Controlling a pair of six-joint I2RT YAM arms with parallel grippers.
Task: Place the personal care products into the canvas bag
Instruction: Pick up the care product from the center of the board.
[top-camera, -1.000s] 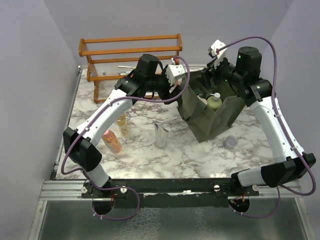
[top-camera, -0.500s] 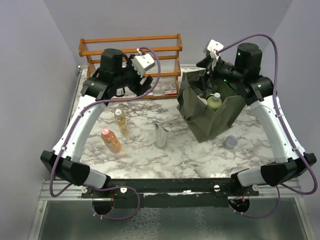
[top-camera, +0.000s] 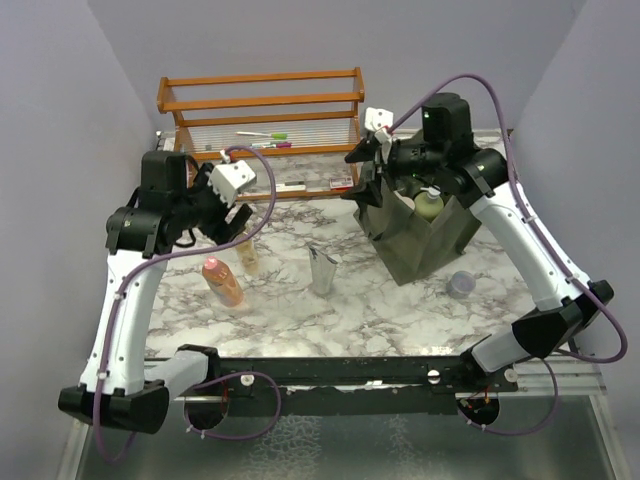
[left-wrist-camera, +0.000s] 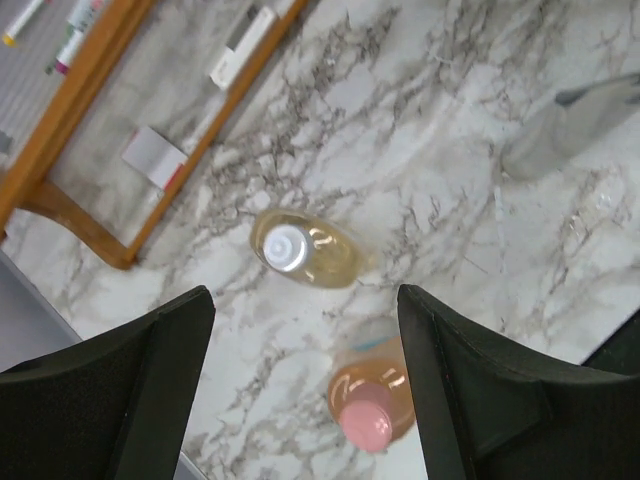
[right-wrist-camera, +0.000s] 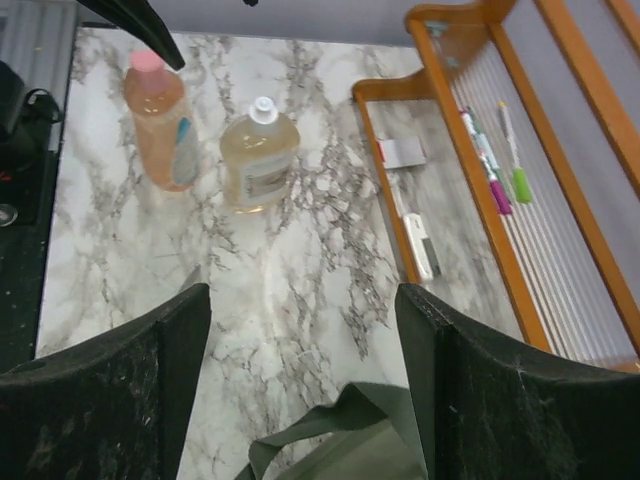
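In the left wrist view, the silver tube (left-wrist-camera: 585, 125) runs off the right edge and the wooden rack (left-wrist-camera: 70, 110) off the left. The right wrist view shows the canvas bag's (right-wrist-camera: 350, 445) rim. Overhead, the bag walls hide most of the pale green bottle (top-camera: 428, 205).

- Dark olive canvas bag (top-camera: 425, 245), creased, standing open-topped.
- Inside the canvas bag, upright: pale green bottle (top-camera: 430, 206).
- Just left of the canvas bag: silver tube (top-camera: 322, 270), standing.
- Farther left, both upright: amber white-capped bottle (top-camera: 245, 252), orange pink-capped bottle (top-camera: 222, 281).
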